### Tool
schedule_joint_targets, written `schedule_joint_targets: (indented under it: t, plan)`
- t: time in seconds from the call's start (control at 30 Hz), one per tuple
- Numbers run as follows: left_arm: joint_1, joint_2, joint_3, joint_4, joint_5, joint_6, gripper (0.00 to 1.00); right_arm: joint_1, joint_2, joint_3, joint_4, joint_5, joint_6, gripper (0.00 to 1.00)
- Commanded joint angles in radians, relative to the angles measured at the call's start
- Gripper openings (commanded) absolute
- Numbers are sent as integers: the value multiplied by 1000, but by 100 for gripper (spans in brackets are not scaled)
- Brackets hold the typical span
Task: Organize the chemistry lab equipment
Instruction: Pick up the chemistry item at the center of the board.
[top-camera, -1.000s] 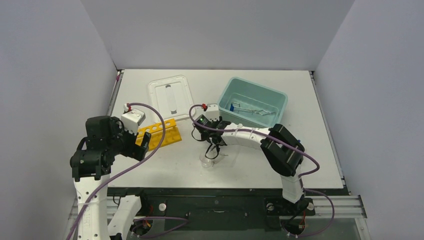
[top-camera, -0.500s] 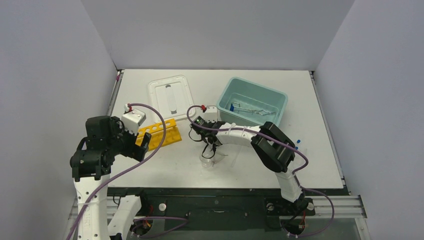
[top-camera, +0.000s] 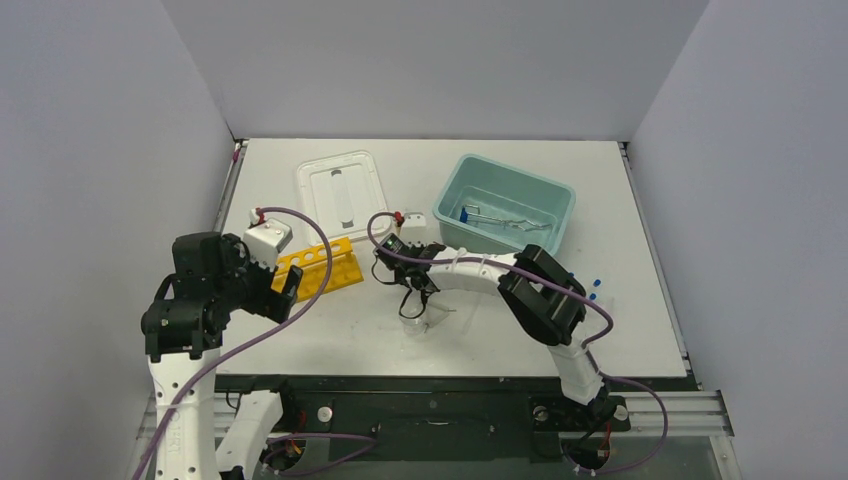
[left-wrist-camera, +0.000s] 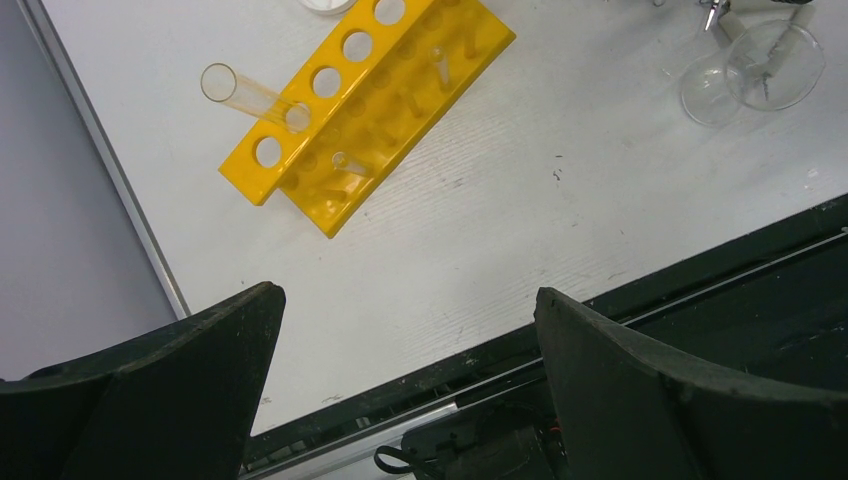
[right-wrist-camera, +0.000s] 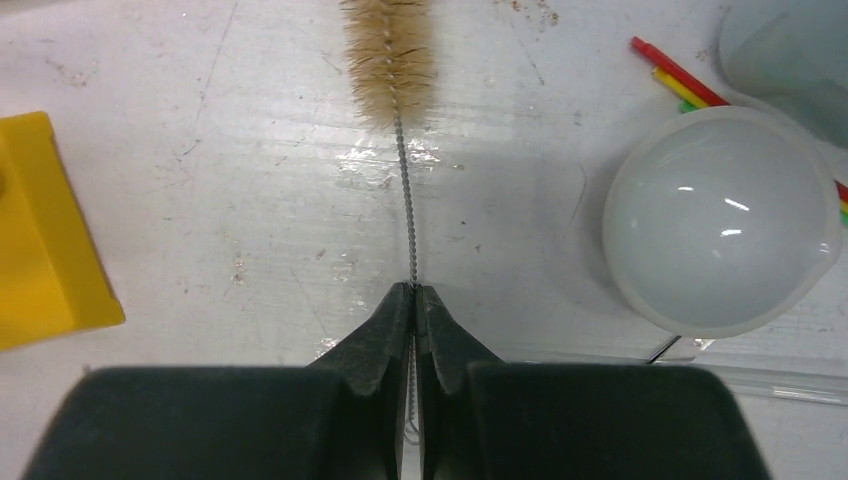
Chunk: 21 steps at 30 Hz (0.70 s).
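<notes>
Tan-bristled brush (right-wrist-camera: 392, 55) — gripping it by the thin twisted wire stem with the right gripper (right-wrist-camera: 413, 290), jaws pressed fully together on the wire, bristle head lying on the table straight ahead of the tips. Showing the round dish (right-wrist-camera: 722, 220) ahead and to the right of those jaws, possibly lying upside down, and a corner of the yellow holed rack (right-wrist-camera: 45, 235) off to their left. Showing the teal tub (top-camera: 500, 190) farther beyond and to the right, holding the metal tongs (top-camera: 505, 222). Holding the left gripper (left-wrist-camera: 405, 295) spread wide above the table — gripping nothing, touching nothing. Facing the rack well ahead of those open jaws, slightly left, with a clear glass tube (left-wrist-camera: 245, 90) leaning out of one hole.
</notes>
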Motion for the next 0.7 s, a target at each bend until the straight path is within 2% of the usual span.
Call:
schedule_joint_targets:
  t: [0.0, 0.33, 0.47, 0.57, 0.67]
  plan:
    - [4, 1, -3, 32, 16, -5, 97, -6, -46, 50, 39, -29, -59, 0]
    - [4, 7, -11, 21, 23, -5, 100, -73, -185, 75, 77, -155, -197, 0]
    - [4, 11, -8, 18, 24, -2, 97, -119, -238, 113, 76, -305, -282, 0]
    - [4, 15, -3, 8, 12, 4, 95, -149, -289, 153, 12, -448, -396, 0]
    - [4, 15, -2, 4, 8, 8, 94, -186, -321, 255, -136, -465, -565, 0]
